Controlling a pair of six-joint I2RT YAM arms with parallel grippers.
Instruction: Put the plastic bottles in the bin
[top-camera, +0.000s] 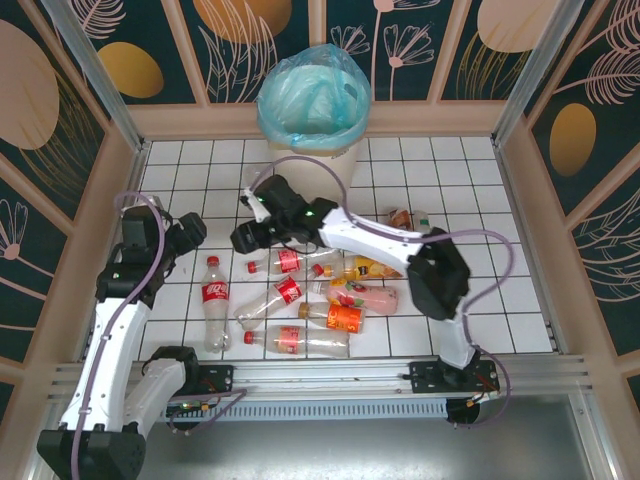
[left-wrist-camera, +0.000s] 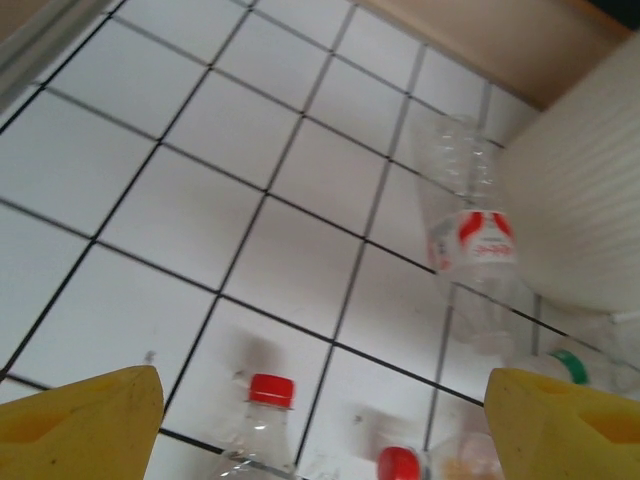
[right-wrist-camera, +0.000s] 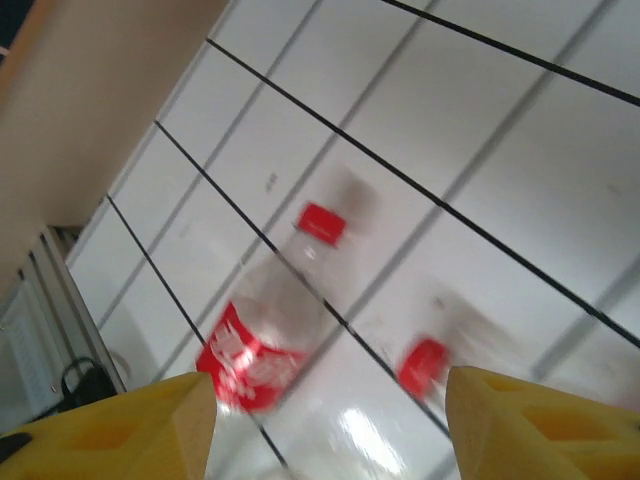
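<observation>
Several plastic bottles lie on the white tiled floor in front of the arms: a clear one with a red label (top-camera: 214, 300), an orange one (top-camera: 345, 318), a pink one (top-camera: 365, 297). The bin (top-camera: 313, 95) with its blue bag stands at the back. My right gripper (top-camera: 245, 238) reaches left over the cluster; its yellow fingers (right-wrist-camera: 120, 435) stand apart, open, above a red-labelled bottle (right-wrist-camera: 262, 340). My left gripper (top-camera: 185, 235) hovers at the left, open (left-wrist-camera: 322, 385), over a red-capped bottle (left-wrist-camera: 262, 420). A clear bottle (left-wrist-camera: 470, 235) lies against the bin's wall (left-wrist-camera: 580, 200).
Wooden walls (top-camera: 120, 190) close the tiled floor in at the left, the back and the right. A brown bottle (top-camera: 405, 218) lies apart at the right of the cluster. A green-capped bottle (left-wrist-camera: 570, 365) lies near the bin's foot. The right arm's elbow (top-camera: 440, 275) hangs over the bottles.
</observation>
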